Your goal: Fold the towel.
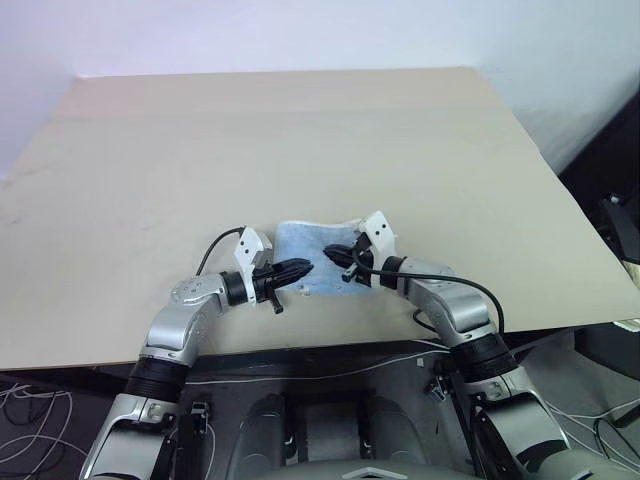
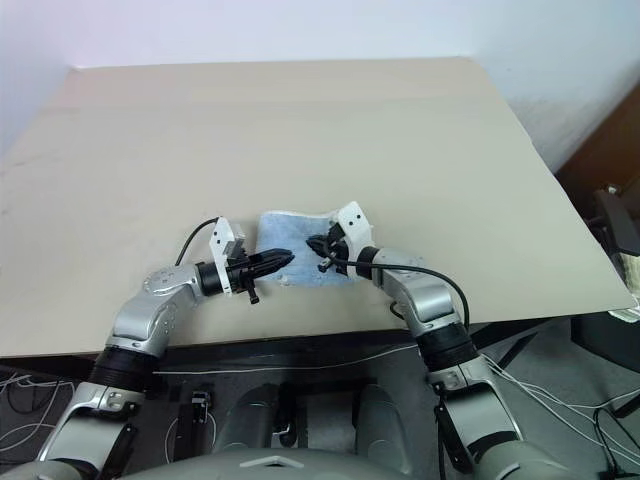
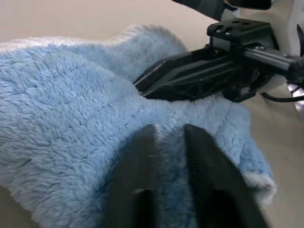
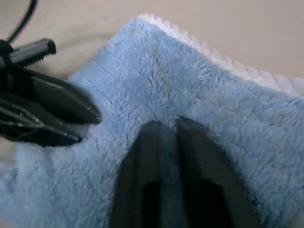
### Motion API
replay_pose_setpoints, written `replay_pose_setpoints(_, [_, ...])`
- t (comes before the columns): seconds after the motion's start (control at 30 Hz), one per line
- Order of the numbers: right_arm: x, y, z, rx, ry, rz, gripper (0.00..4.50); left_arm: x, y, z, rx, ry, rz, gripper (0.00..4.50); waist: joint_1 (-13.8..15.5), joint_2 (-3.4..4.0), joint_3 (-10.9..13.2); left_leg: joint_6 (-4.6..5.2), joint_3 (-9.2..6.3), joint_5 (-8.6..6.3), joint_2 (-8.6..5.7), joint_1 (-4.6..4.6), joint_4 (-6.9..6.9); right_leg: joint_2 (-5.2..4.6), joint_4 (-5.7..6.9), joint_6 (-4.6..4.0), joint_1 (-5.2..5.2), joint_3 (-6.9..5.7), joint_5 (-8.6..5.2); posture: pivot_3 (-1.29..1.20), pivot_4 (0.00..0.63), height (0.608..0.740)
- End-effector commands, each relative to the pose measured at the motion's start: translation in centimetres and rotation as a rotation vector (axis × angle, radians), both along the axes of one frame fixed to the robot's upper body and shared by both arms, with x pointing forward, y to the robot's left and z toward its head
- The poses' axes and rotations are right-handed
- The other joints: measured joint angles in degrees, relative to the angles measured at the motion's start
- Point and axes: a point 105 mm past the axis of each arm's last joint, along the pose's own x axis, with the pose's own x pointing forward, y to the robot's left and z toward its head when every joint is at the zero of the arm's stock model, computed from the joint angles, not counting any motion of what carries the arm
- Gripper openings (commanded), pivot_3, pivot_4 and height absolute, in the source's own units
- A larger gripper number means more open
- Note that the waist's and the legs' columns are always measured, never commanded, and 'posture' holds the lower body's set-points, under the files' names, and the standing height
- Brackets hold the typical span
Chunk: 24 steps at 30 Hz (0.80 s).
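I have both arms down on the towel (image 1: 312, 252), which lies small and bunched near the table's (image 1: 300, 150) front edge, between the two hands.

Left gripper (image 1: 296, 269): fingers a little parted, a narrow slit between them, tips resting on the pile with cloth showing in the gap. I can't tell if it is pinching or only lying on top.

Right gripper (image 1: 337, 255): same story, slightly parted, tips on the fabric just opposite the left's, the two sets near but apart.

My read: a fold has been laid and I am letting go.

Next: lift both hands clear without dragging the top layer, then check the edges line up.

Towel: light blue, fluffy terry, whitish hem beyond the right fingertips, surface lumpy, not flat.
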Motion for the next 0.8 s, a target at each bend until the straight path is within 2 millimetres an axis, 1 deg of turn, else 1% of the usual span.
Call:
replay_pose_setpoints(0.03, [0.1, -1.3, 3.2, 0.078, -0.029, 0.016, 1.73, 0.0, 0.6, 1.7, -0.043, -0.009, -0.015, 2.11, 0.0, 0.00, 0.0, 0.03, 0.00, 0.02, 0.00, 0.00, 0.00, 0.00, 0.00, 0.00, -0.01, 0.00, 0.00, 0.00, 0.150, 0.740])
replay_pose_setpoints(0.13, [-0.7, -2.0, 6.2, 0.161, -0.037, 0.075, 2.70, -0.3, 1.4, 3.2, -0.070, -0.002, -0.023, 3.07, -0.1, 0.01, 0.0, 0.09, 0.00, 0.05, 0.02, -0.08, -0.04, 0.00, 0.01, 0.00, -0.12, 0.00, 0.00, 0.00, 0.150, 0.740])
replay_pose_setpoints(0.2, [-0.8, -3.0, 8.9, 0.280, -0.049, 0.088, 3.35, -0.9, 2.5, 5.8, -0.196, 0.059, -0.049, 3.71, -0.4, 0.01, 0.0, 0.09, 0.00, 0.06, 0.04, -0.12, -0.05, 0.02, 0.02, 0.01, -0.19, 0.00, 0.00, 0.00, 0.150, 0.740])
replay_pose_setpoints(0.23, [-0.6, -3.7, 9.7, 0.335, -0.032, 0.080, 3.68, -1.4, 3.0, 7.0, -0.240, 0.083, -0.073, 4.04, -0.5, 0.01, 0.1, 0.09, 0.01, 0.06, 0.07, -0.12, -0.06, 0.04, 0.03, 0.01, -0.20, 0.01, 0.00, 0.00, 0.150, 0.740])
replay_pose_setpoints(0.27, [-0.2, -4.3, 10.0, 0.361, -0.007, 0.063, 3.96, -1.9, 3.6, 7.5, -0.235, 0.090, -0.086, 4.05, -0.6, 0.00, 0.1, 0.09, 0.01, 0.06, 0.12, -0.13, -0.05, 0.08, 0.03, 0.05, -0.21, 0.01, 0.03, 0.00, 0.150, 0.740])
replay_pose_setpoints(0.3, [0.1, -4.9, 9.9, 0.367, 0.025, 0.046, 3.96, -2.2, 4.2, 7.8, -0.216, 0.095, -0.089, 4.05, -0.5, 0.01, 0.1, 0.09, 0.01, 0.06, 0.16, -0.13, -0.05, 0.13, 0.06, 0.08, -0.21, 0.01, 0.03, 0.00, 0.150, 0.740])
replay_pose_setpoints(0.33, [0.6, -5.6, 9.3, 0.370, 0.088, 0.025, 3.96, -2.6, 4.9, 8.0, -0.195, 0.091, -0.089, 4.05, -0.5, 0.02, 0.1, 0.08, 0.01, 0.06, 0.18, -0.10, -0.05, 0.16, 0.07, 0.07, -0.20, 0.01, 0.03, 0.00, 0.150, 0.740])
replay_pose_setpoints(0.4, [1.0, -6.4, 8.6, 0.372, 0.178, 0.005, 3.96, -3.0, 5.7, 8.4, -0.183, 0.092, -0.091, 4.05, -0.5, 0.02, 0.1, 0.08, 0.03, 0.06, 0.18, -0.05, -0.08, 0.17, 0.04, 0.01, -0.18, 0.01, -0.01, 0.00, 0.150, 0.740])
replay_pose_setpoints(0.47, [1.3, -7.1, 7.2, 0.329, 0.295, -0.006, 3.96, -3.1, 6.5, 8.6, -0.164, 0.084, -0.074, 4.05, -0.3, 0.02, 0.1, 0.07, 0.05, 0.05, 0.15, -0.06, -0.07, 0.14, 0.01, -0.02, -0.17, 0.01, -0.02, 0.00, 0.150, 0.740])
replay_pose_setpoints(0.53, [1.5, -7.5, 6.0, 0.274, 0.392, -0.013, 3.96, -3.0, 7.1, 8.3, -0.125, 0.074, -0.053, 4.05, -0.4, 0.03, 0.1, 0.08, 0.06, 0.05, 0.05, -0.10, -0.08, 0.03, -0.01, -0.02, -0.21, 0.02, -0.02, 0.00, 0.150, 0.740])
replay_pose_setpoints(0.6, [1.5, -7.5, 5.0, 0.196, 0.440, 0.000, 3.96, -3.1, 7.4, 8.0, -0.107, 0.071, -0.039, 4.05, -0.4, 0.04, 0.1, 0.10, 0.07, 0.04, 0.00, -0.16, -0.09, -0.01, -0.06, -0.03, -0.23, 0.04, -0.02, 0.00, 0.150, 0.740])
replay_pose_setpoints(0.67, [1.3, -7.2, 4.5, 0.148, 0.469, 0.024, 3.96, -3.3, 7.5, 7.6, -0.090, 0.069, -0.032, 4.05, -0.4, 0.04, 0.1, 0.11, 0.07, 0.03, 0.00, -0.21, -0.12, -0.02, -0.08, -0.03, -0.29, 0.04, -0.02, 0.00, 0.150, 0.740])
replay_pose_setpoints(0.8, [0.2, -5.9, 4.3, 0.117, 0.553, 0.136, 3.96, -3.9, 7.2, 6.6, -0.068, 0.083, -0.020, 4.05, -0.5, 0.04, 0.1, 0.11, 0.07, 0.04, 0.02, -0.25, -0.18, 0.00, -0.09, -0.02, -0.34, 0.05, -0.02, 0.00, 0.150, 0.740])
